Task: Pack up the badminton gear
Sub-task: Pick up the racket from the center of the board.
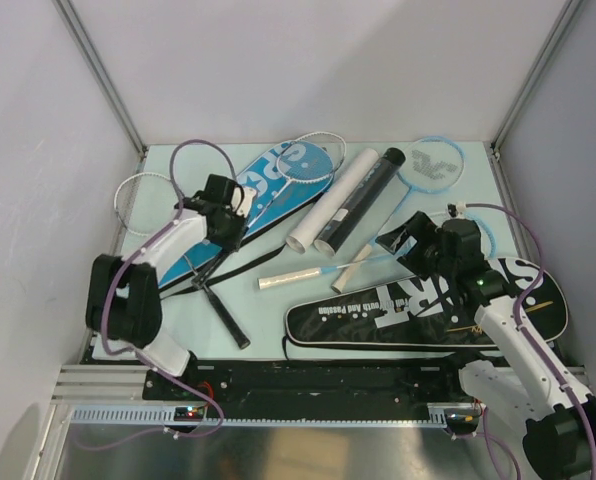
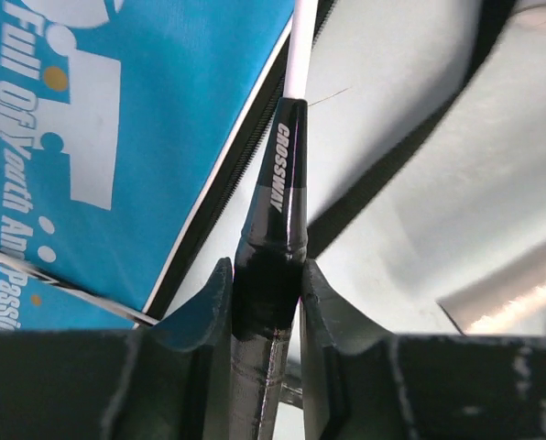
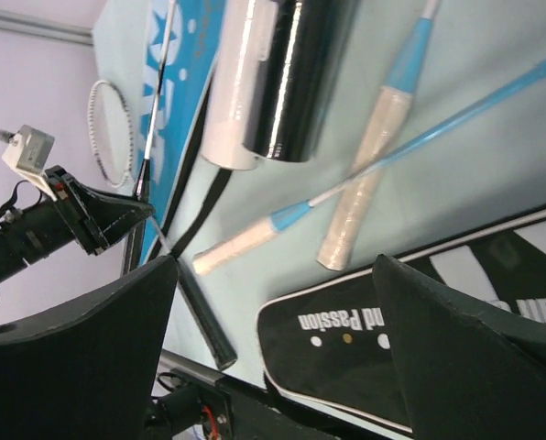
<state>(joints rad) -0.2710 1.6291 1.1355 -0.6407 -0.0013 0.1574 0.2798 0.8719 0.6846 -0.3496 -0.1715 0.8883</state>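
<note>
The left end effector (image 2: 266, 298) is clenched on the black racket (image 2: 282, 170), its fingers pressed against both sides of the wrapped handle just below the cone. The racket is held above the worktop (image 1: 268, 305), its head over the blue cover (image 2: 90, 137). This grasp point is probably chosen so that the thin shaft is spared and the head can be steered into the cover. The right end effector (image 3: 275, 275) is released, jaws spread wide above the light-blue rackets (image 3: 374, 128) and the black cover (image 3: 365, 339), presumably positioned in readiness for these. The two tubes (image 1: 330, 200) are not yet packed
</note>
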